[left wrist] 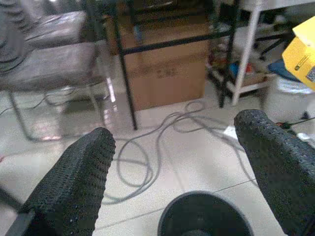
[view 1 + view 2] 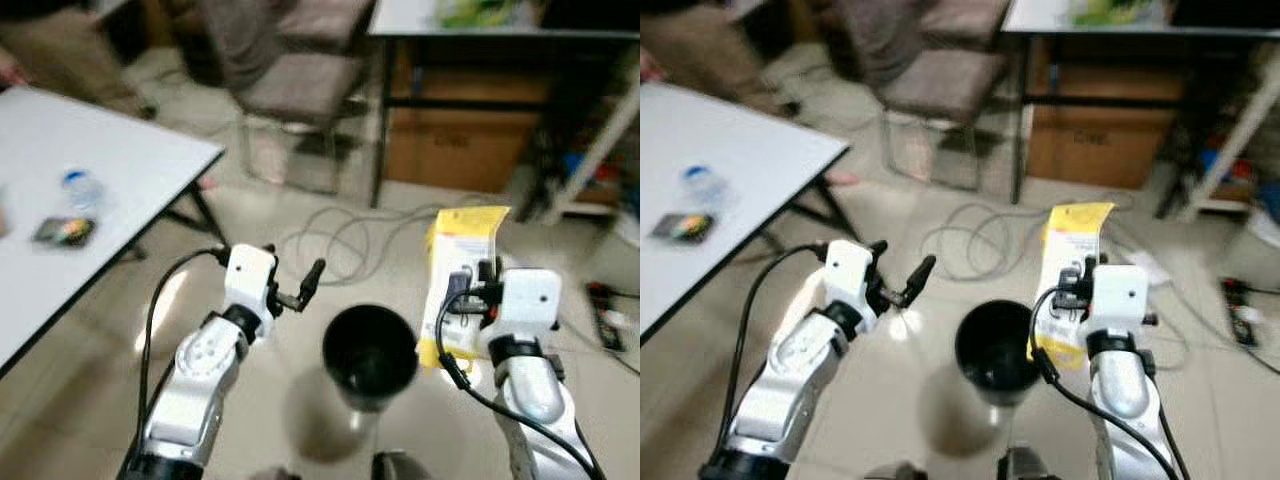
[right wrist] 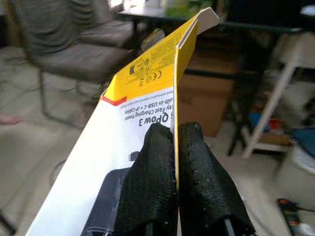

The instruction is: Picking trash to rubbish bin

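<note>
A black round bin stands on the tiled floor between my two arms. My right gripper is shut on a flat yellow and white product box, held upright just to the right of the bin's rim. In the right wrist view the fingers pinch the box's edge. My left gripper is open, hovering to the left of the bin with nothing between its fingers; the bin's rim lies below it.
A white table at the left carries a plastic bottle and a small wrapper. Grey cables loop on the floor ahead. Beyond stand a chair, a black-framed desk and a cardboard box.
</note>
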